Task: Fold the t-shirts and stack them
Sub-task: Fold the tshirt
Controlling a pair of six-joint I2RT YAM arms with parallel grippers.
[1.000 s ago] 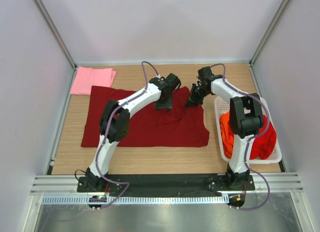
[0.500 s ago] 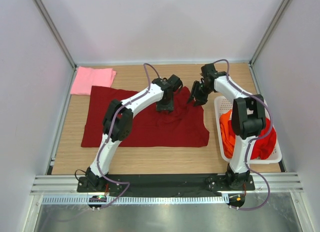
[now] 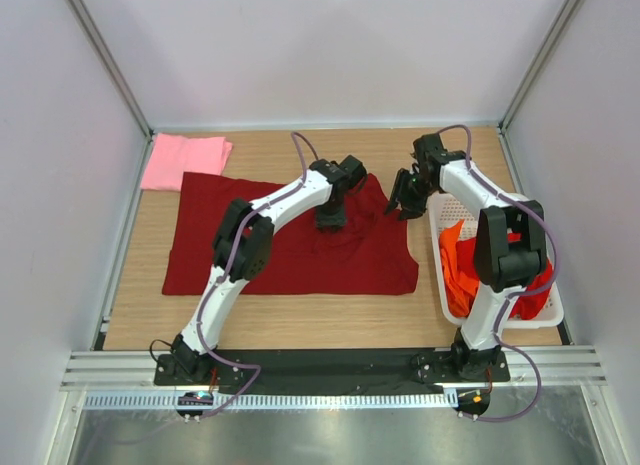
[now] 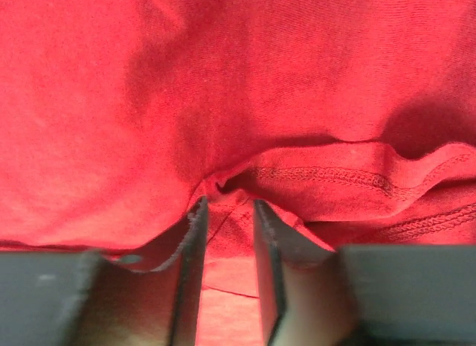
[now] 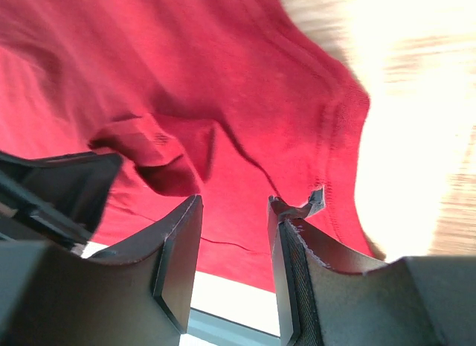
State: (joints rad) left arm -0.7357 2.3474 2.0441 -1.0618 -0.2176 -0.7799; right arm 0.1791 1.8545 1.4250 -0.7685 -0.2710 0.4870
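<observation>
A maroon t-shirt lies spread flat in the middle of the table. My left gripper presses down on its upper right part. In the left wrist view, the left gripper has its jaws narrowly parted with a bunched fold of the maroon cloth between the tips. My right gripper hovers over the shirt's right edge. In the right wrist view, the right gripper is open and empty above the maroon shirt's hem. A folded light pink t-shirt lies at the back left.
A white slotted basket stands at the right edge and holds a crumpled orange t-shirt and a bright red t-shirt. Bare wood shows in front of the maroon shirt and along the back. White walls close in three sides.
My right gripper has moved right, toward the basket. My left gripper has shifted slightly toward me on the shirt.
</observation>
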